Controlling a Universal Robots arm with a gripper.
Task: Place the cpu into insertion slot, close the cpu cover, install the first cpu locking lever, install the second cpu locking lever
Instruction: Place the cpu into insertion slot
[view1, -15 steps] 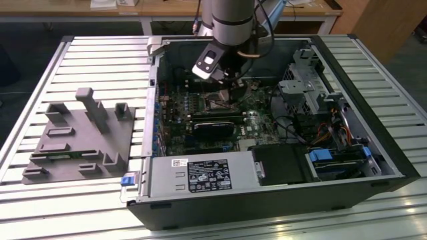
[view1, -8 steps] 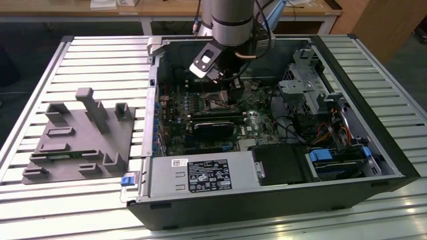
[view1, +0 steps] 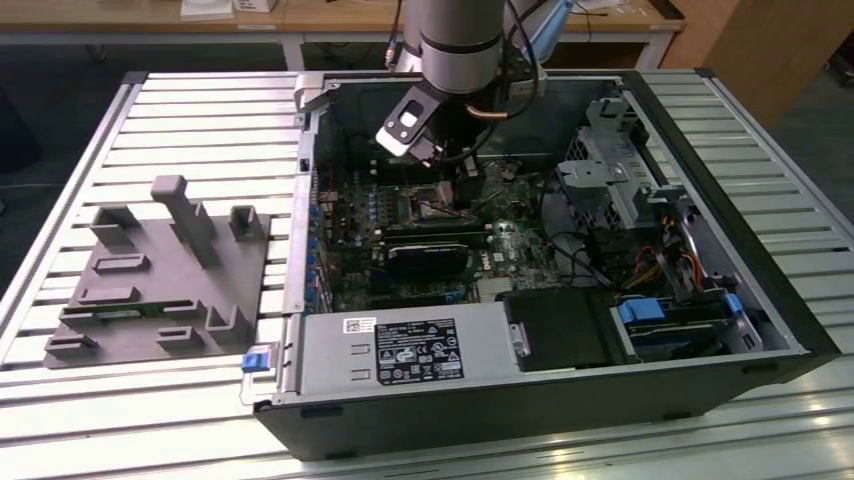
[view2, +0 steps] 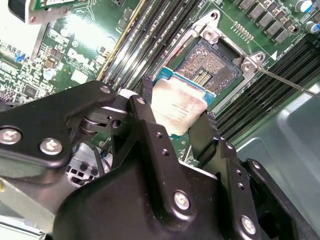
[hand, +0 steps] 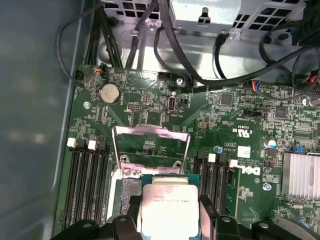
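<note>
The jaws are gripping the cpu (view2: 177, 107) by two opposite edges, one black finger (view2: 145, 117) pressing on each side and the dull metal top facing the cameras. They are opened only as wide as the chip. In the second wrist view the cpu is hanging over the near rim of the insertion slot (view2: 212, 67), its green edge overlapping that rim, and most of the slot's dark pin field is lying bare beyond it. Whether the chip is touching the slot cannot be told.

In the first wrist view the cpu cover (hand: 150, 132) is standing swung open at the slot's far edge, with green board showing through its square window. A thin metal locking lever (view2: 290, 83) is running away from one corner of the slot, lying loose from the cover. Long black memory slots (view2: 145, 40) are flanking the insertion slot on two sides, and a coin battery (hand: 109, 92) is sitting well beyond the raised cover.

In the exterior view the arm (view1: 454, 40) is reaching down into the open computer case (view1: 747, 330) directly over the slot. The case is lying on the slatted tabletop (view1: 200, 110), and a grey fixture (view1: 160, 270) is resting well away from the slot, on the exterior view's left.
</note>
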